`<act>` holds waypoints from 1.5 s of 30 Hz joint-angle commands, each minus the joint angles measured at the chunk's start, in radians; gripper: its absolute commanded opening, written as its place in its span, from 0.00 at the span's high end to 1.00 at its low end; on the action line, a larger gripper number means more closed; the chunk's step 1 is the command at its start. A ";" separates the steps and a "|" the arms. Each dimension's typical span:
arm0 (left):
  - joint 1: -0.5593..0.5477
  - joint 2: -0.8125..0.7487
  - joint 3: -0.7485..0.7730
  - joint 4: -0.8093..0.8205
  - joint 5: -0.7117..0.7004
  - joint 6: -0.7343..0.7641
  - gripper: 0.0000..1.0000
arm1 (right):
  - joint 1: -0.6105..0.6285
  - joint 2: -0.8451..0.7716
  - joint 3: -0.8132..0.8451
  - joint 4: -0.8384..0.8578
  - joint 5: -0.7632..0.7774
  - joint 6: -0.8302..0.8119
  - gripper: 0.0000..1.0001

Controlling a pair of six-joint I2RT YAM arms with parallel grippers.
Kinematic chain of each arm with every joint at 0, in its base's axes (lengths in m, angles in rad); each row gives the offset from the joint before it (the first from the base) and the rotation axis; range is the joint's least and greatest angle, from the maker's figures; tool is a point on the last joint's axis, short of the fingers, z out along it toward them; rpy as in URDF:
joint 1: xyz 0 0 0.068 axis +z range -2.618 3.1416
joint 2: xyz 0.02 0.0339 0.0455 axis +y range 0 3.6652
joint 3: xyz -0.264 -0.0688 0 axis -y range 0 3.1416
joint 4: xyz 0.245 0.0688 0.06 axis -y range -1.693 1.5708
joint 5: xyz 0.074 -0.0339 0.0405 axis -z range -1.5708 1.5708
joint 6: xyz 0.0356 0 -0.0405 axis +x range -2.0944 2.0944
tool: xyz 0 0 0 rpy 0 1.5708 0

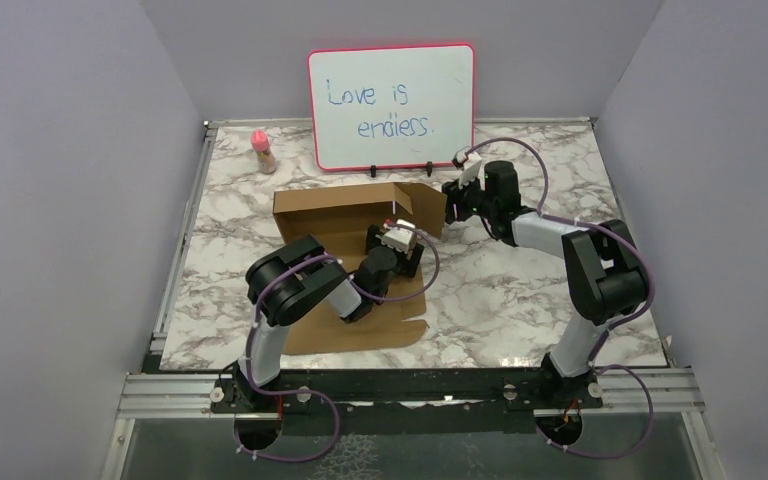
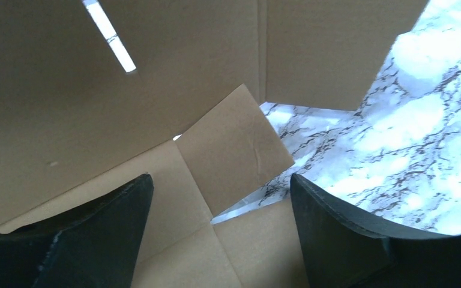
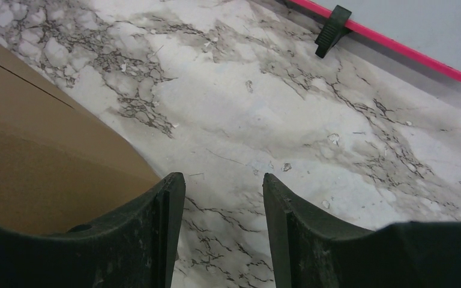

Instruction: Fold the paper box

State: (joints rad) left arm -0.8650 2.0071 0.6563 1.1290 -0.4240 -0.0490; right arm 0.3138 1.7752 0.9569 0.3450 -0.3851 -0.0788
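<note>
Cardboard of the paper box (image 1: 345,215) lies partly folded in the middle of the marble table (image 1: 520,290). Its base is flat on the table, the back wall stands up, and a side flap at the right end stands too, a little tilted. The left gripper (image 2: 221,180) hangs over the base near that right corner. Its jaws are wide apart and nothing is between them. In the left wrist view a small flap lies slanted ahead of the fingers.

The right gripper (image 3: 223,180) is just outside the right flap, low over the marble. Its jaws are moderately apart with only bare table between them. One finger (image 3: 156,240) is just beside the cardboard; I cannot tell if it touches. Behind stands a red-framed whiteboard (image 1: 392,105), and a small pink-capped bottle (image 1: 262,150) is at the far left.
</note>
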 commanded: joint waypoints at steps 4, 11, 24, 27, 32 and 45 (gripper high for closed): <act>0.004 0.023 0.005 -0.008 -0.089 -0.051 0.29 | 0.001 0.023 0.009 0.004 -0.126 0.031 0.44; 0.021 0.030 -0.005 -0.004 -0.069 -0.148 0.37 | 0.002 0.031 -0.022 0.031 -0.176 0.053 0.44; 0.073 0.002 -0.148 0.198 0.073 -0.305 0.43 | 0.002 0.001 -0.045 0.083 -0.323 0.029 0.44; 0.077 0.010 -0.182 0.268 0.097 -0.333 0.45 | 0.002 -0.004 -0.044 0.100 -0.381 0.024 0.44; 0.083 0.022 -0.220 0.327 0.138 -0.351 0.47 | 0.003 0.011 -0.014 0.099 -0.492 0.020 0.44; 0.083 0.010 -0.246 0.354 0.194 -0.376 0.47 | 0.067 0.045 0.046 0.051 -0.573 -0.024 0.43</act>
State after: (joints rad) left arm -0.7811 2.0178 0.4370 1.4475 -0.2966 -0.3859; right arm 0.3614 1.7924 0.9676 0.4007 -0.9039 -0.0875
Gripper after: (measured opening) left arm 0.528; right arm 0.562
